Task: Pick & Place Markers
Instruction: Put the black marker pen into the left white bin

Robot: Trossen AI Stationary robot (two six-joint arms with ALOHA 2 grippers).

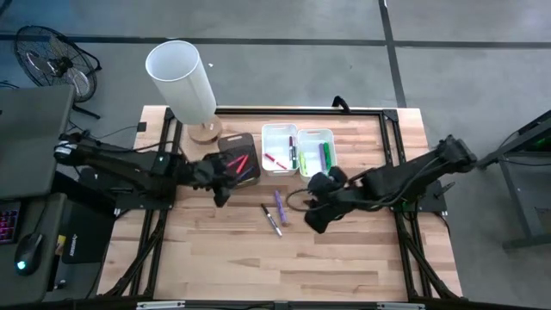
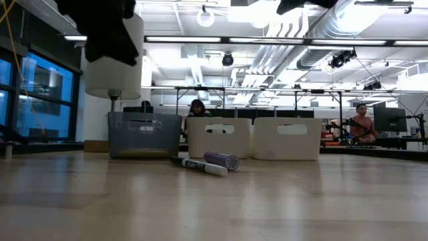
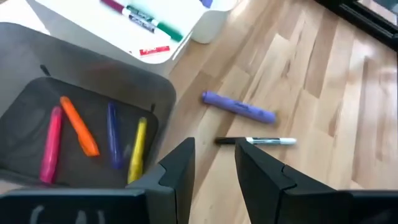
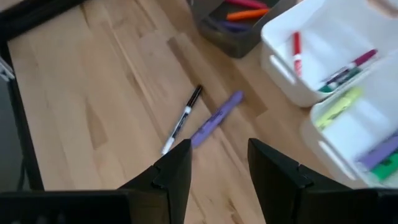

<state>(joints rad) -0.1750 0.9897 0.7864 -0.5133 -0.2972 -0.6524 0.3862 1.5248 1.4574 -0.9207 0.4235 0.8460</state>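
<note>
Two markers left loose on the wooden desk [image 1: 344, 258], just at 6 o'clock of the bins: a purple marker [image 1: 280, 207] and a thin white marker with a black cap [image 1: 271, 219], lying close together, almost parallel, apart or barely touching. Others already sorted: pink, orange, blue and yellow ones in the dark bin [image 3: 37, 106], red and green-tipped ones in the first white bin [image 1: 269, 131], green and purple ones in the second white bin [image 1: 329, 133].

Likely light, stiff and smooth-barrelled, so prone to roll or squirt out under an off-centre pinch. Best taken across the barrel near mid-length, fingers square to the long axis; the thin white one sits low and wants a closer descent. Risk of nudging the neighbour while closing on one.

Left gripper [image 3: 214, 168] hovering over the near edge of the dark bin, at 9 o'clock of the loose pair; fingers parted with a narrow gap, holding nothing. Right gripper [image 4: 217, 168] hovering above the desk at 3 o'clock of the pair, fingers apart and empty, the purple marker just ahead of the tips in the right wrist view. Neither touching a marker.
</note>
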